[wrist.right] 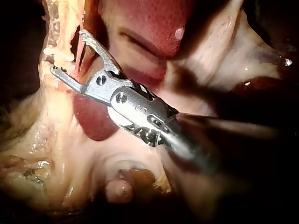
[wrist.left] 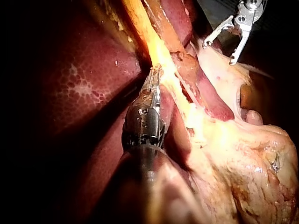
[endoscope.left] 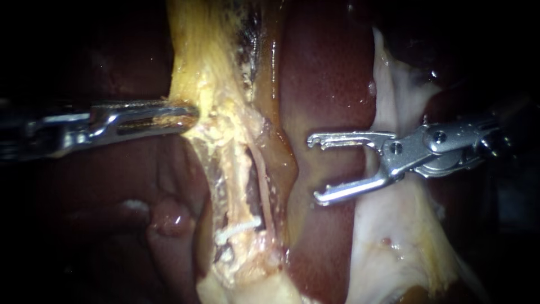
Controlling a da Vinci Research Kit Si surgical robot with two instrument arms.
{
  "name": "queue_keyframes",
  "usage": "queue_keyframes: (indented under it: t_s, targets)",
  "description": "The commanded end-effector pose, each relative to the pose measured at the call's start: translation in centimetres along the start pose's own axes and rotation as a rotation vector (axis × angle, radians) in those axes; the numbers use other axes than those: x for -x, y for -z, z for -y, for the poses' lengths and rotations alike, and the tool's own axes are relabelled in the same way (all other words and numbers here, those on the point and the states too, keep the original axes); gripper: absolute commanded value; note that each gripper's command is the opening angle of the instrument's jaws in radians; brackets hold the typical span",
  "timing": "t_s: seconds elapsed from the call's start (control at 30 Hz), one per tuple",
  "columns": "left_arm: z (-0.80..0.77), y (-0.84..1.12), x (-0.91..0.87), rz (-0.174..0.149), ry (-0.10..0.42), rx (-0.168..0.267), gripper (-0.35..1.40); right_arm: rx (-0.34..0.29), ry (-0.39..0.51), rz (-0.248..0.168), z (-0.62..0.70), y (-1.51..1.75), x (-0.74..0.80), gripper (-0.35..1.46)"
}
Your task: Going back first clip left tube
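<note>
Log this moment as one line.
left instrument: jaws shut on yellow tissue | right instrument: jaws open, empty, over liver | clip: on tube

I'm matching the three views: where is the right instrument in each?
Endoscope: right instrument right of centre, jaws open toward the yellow band.
Left wrist: right instrument far ahead of the left instrument, beyond the yellow band.
Right wrist: its own instrument, jaws open beside the yellow band.
Shared landmark: the yellow band.

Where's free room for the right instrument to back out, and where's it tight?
Free: the bare liver strip between the yellow tissue and the pale tissue, where the right instrument hangs open. Crowded: around the clip and where the left instrument grips the yellow tissue.
</note>
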Motion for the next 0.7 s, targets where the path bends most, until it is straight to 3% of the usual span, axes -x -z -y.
queue_keyframes:
  t_s: [0.03, 0.27, 0.7]
  targets:
    - [0.00, -0.06, -0.01, -0.007, 0.000, -0.002, -0.35, 0.000, 0.000, 0.001, 0.00, -0.01, 0.00, 0.60]
    - [0.01, -0.21, 0.02, -0.011, 0.000, 0.002, -0.35, 0.000, 0.006, 0.001, 0.02, -0.01, -0.01, 0.60]
    - [0.03, -0.21, 0.01, -0.012, 0.000, 0.000, -0.35, 0.001, 0.006, 0.001, 0.03, -0.02, -0.02, 0.60]
